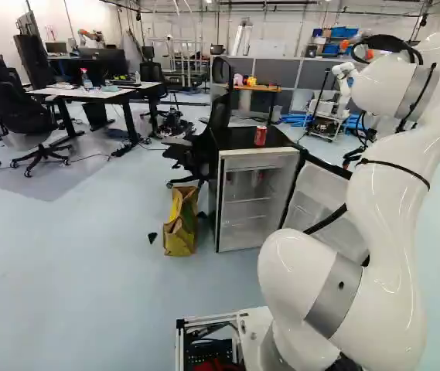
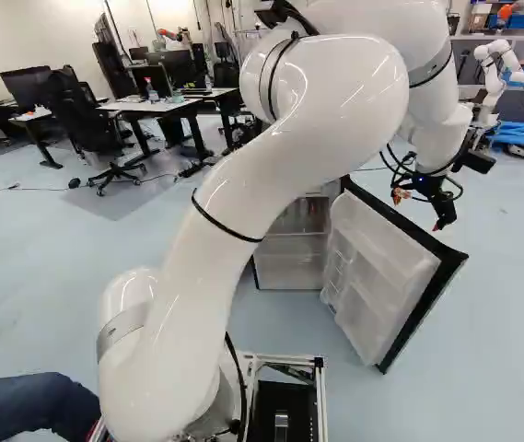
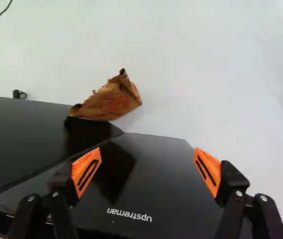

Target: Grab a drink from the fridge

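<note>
My end effector point(image 2: 418, 211) is spread wide, its two orange pads point(image 3: 207, 171) well apart with nothing pinched between them. In the right base view it points downward near the fridge's open door point(image 2: 386, 262); in the wrist view, glossy black panels point(image 3: 156, 186) lie under and ahead of my fingers, and a brown paper bag point(image 3: 112, 101) sits beyond them.

A red can point(image 1: 260, 135) stands upright on the black top of the fridge point(image 1: 231, 139). Reddish shapes show inside, on the upper level, too blurred for me to name. The door stands open, its white inner side showing. A yellow-and-brown bag point(image 1: 181, 222) is on the floor point(image 1: 80, 263) beside the fridge, with an office chair point(image 1: 196, 147) close by. A person's leg point(image 2: 31, 407) is near my base, at the left of the right base view.
</note>
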